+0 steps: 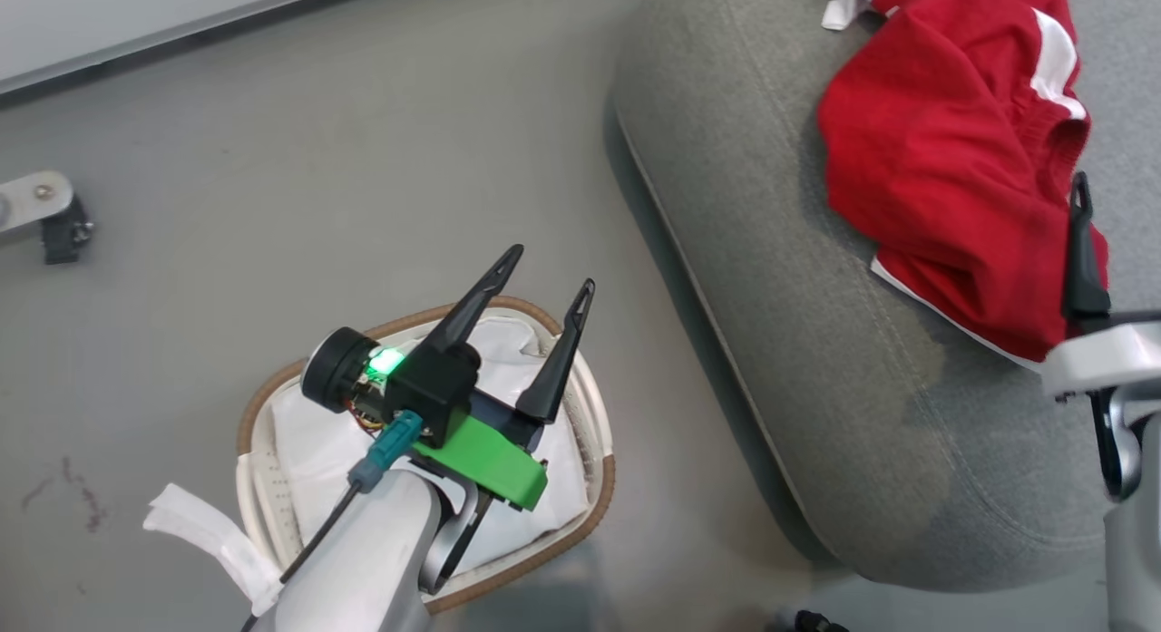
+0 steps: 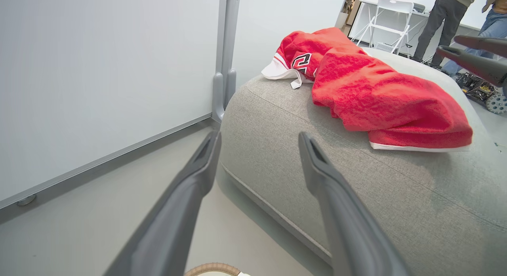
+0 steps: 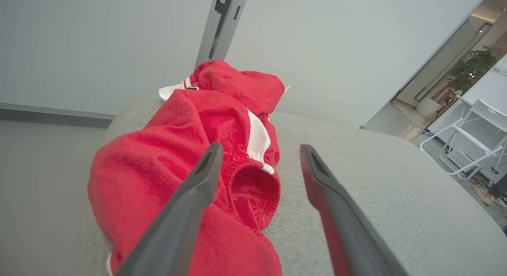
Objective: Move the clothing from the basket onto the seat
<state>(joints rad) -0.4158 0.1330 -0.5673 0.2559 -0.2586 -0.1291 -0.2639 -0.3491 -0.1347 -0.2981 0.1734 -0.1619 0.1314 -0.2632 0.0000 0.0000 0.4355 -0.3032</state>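
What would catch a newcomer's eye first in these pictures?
The bright red clothing, heaped on the grey seat at the head view's upper right. Then the left tool, open above the white-lined basket on the floor at lower left.

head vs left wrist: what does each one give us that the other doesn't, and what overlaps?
Head view: the basket with its white liner from above, no red visible inside; a metal bracket on the floor. Left wrist view: the black numeral on the clothing, people's legs, a white chair. Both: red clothing on the seat, left gripper open.
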